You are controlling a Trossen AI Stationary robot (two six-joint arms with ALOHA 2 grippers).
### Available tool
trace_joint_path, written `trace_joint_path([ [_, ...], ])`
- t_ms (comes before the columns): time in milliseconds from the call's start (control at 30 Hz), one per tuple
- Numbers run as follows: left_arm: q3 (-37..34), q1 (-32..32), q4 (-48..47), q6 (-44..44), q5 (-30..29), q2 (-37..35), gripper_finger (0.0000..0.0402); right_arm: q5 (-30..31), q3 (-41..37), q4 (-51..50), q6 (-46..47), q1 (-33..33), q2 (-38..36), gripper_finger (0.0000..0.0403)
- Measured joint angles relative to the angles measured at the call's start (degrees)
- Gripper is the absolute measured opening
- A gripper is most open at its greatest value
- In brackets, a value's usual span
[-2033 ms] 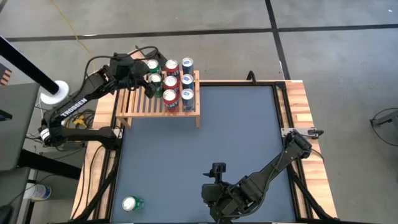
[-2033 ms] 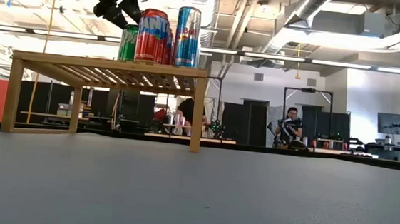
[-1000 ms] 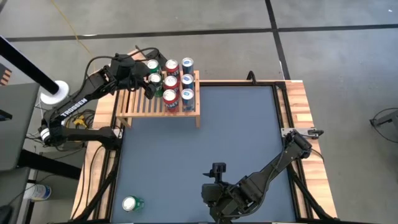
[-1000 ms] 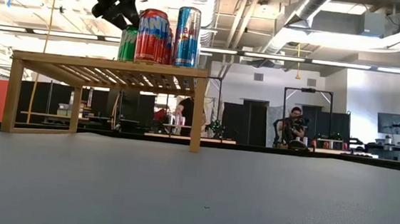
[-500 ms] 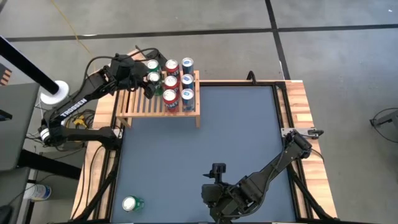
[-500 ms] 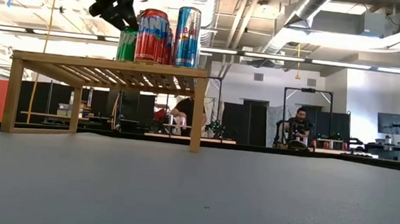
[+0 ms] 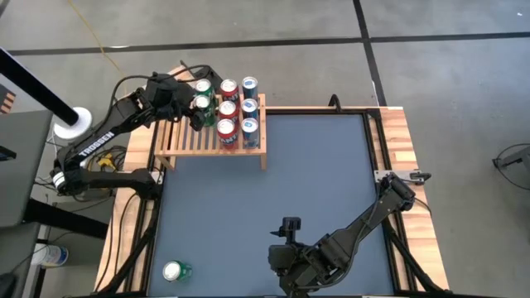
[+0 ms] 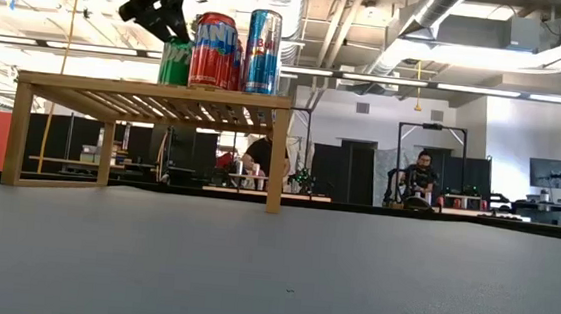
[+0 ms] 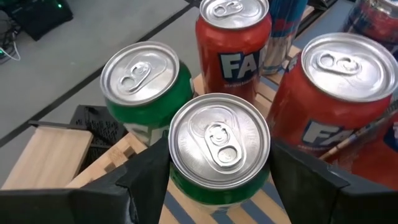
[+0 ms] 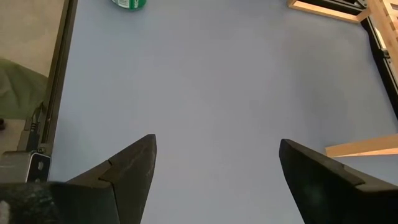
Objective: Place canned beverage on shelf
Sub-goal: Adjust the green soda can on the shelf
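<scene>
Left gripper (image 9: 217, 177) jaws around green can (image 9: 219, 149).

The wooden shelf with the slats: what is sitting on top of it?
On the shelf stand upright cans: three blue, three red and two green. The left gripper straddles one green can. Part of that can's side is hidden by the fingers.
</scene>
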Motion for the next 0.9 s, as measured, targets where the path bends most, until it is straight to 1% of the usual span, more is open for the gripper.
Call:
trace_joint_path([
  [333, -0.11, 0.02, -0.55, -0.13, 0.29, -1.58, 0.0245, 0.0, 0.0, 0.0, -0.04, 0.0, 0.0, 0.0329],
  [467, -0.1, 0.06, -0.17, 0.15, 3.71, -0.54, 0.0245, 0.0, 0.0, 0.1, -0.03, 0.0, 0.0, 0.0329],
  [567, -0.04, 0.03, -0.09, 0.22, 4.51, 0.22, 0.0245, -0.02, 0.0, 0.38, -0.02, 0.01, 0.0, 0.0329],
  [667, -0.04, 0.04, -0.16, 0.26, 4.44, 0.49, 0.0245, -0.04, 0.0, 0.5, 0.0, 0.18, 0.0, 0.0329],
  [900, -0.04, 0.02, -1.23, 0.1, 2.09, -0.1, 0.0245, -0.04, 0.0, 0.46, -0.04, 0.74, 0.0, 0.0329],
])
